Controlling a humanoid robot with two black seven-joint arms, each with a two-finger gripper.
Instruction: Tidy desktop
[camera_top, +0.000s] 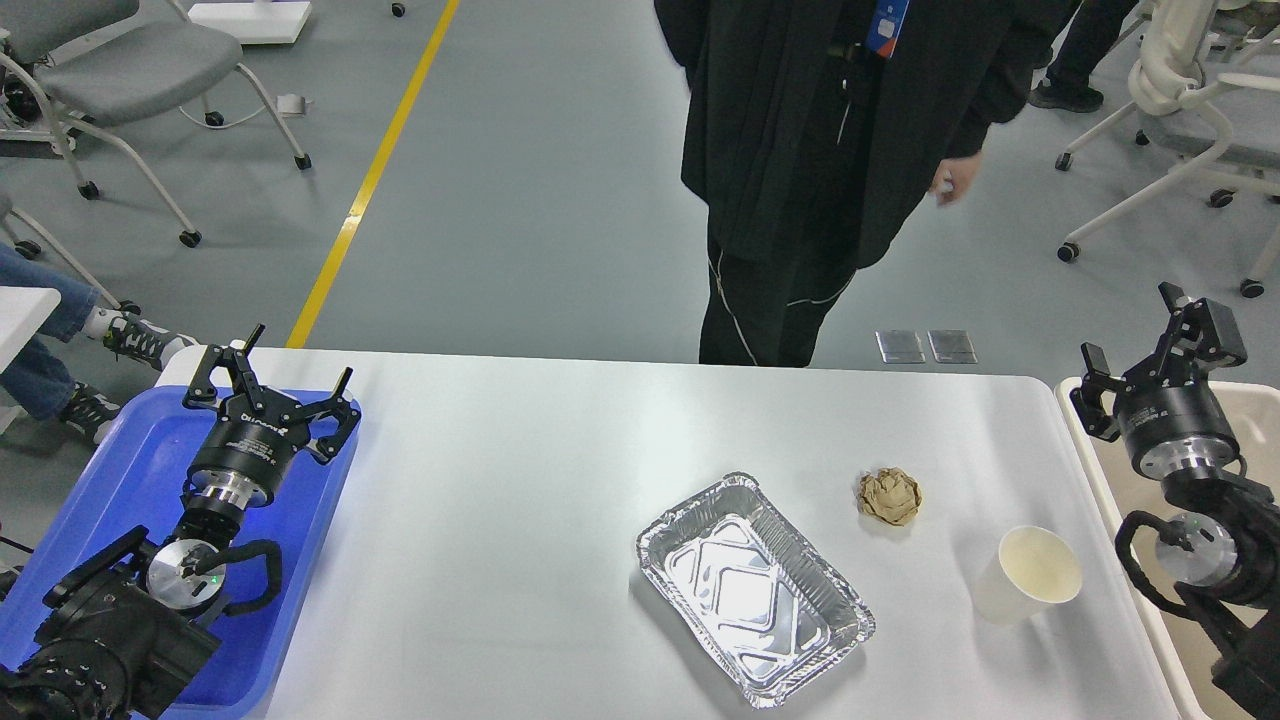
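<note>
Wide smooth white worktop (480, 560) spans centre, uncleared. Left end effector (275, 385) splayed open, empty, over blue plastic tray (120, 470). Right end effector (1140, 345) parted, empty, over beige bin (1250, 400). Risks: upright white paper cup (1025, 585) tipping over; thin foil tray (755, 590) buckling; crumpled brown paper ball (889, 496) skidding. Left wrist lettering unreadable.

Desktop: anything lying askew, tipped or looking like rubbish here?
Yes. On the desktop the paper cup stands upright, a crumpled brown paper ball sits loose, and the empty foil tray lies skewed to the edges. No spill visible.
</note>
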